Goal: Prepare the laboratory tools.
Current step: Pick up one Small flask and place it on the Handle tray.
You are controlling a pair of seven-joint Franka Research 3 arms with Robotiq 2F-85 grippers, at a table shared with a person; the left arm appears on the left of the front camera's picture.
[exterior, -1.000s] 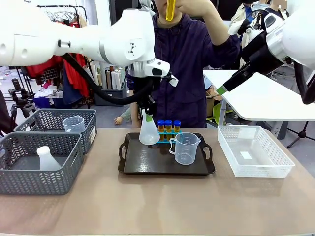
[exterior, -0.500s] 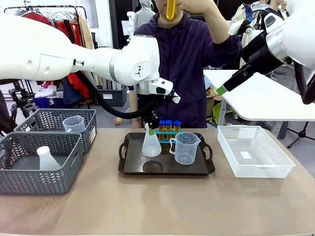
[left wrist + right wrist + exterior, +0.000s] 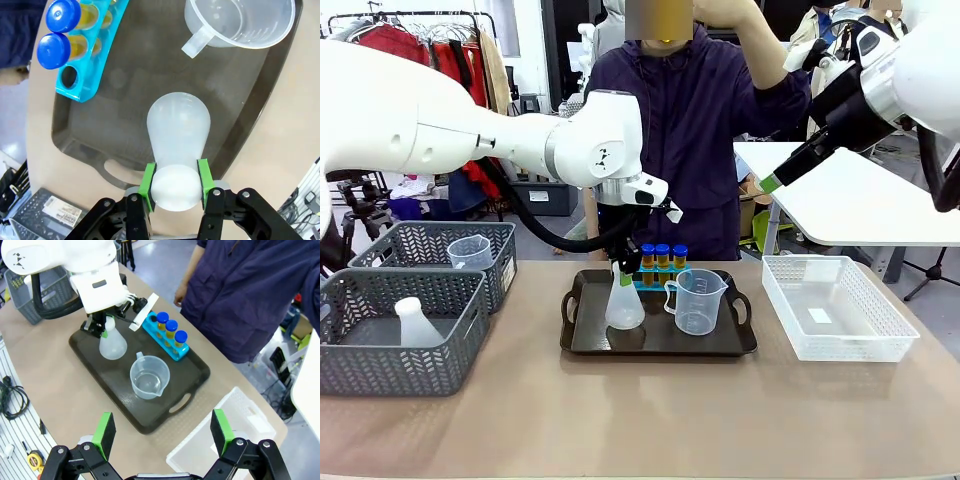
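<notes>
1. Since a second ago, the left arm has lowered the flask [image 3: 624,305] almost straight down; it now stands at the tray's left half, near the front.
2. Nearest on the left are two grey baskets: the front basket [image 3: 380,365] holds a second whitish flask [image 3: 413,323], and the rear basket [image 3: 505,255] holds a second clear beaker [image 3: 470,251].
3. One white basket [image 3: 875,325] sits to the right of the tray, apart from it.
4. On the tray, one clear beaker [image 3: 698,300] with handle stands just right of the flask, not touching it.
5. The left gripper [image 3: 175,179] is clamped on the flask's neck, green pads [image 3: 148,180] on either side.
6. Behind the flask and beaker, a turquoise rack [image 3: 165,342] holds three blue-capped amber tubes [image 3: 662,256]; one hole stands bare at its end.
7. The right gripper [image 3: 162,432] hangs high above the table, jaws spread wide and holding nothing.
8. At the far side, a person [image 3: 705,150] in a dark jacket has one hand [image 3: 715,10] raised.
</notes>
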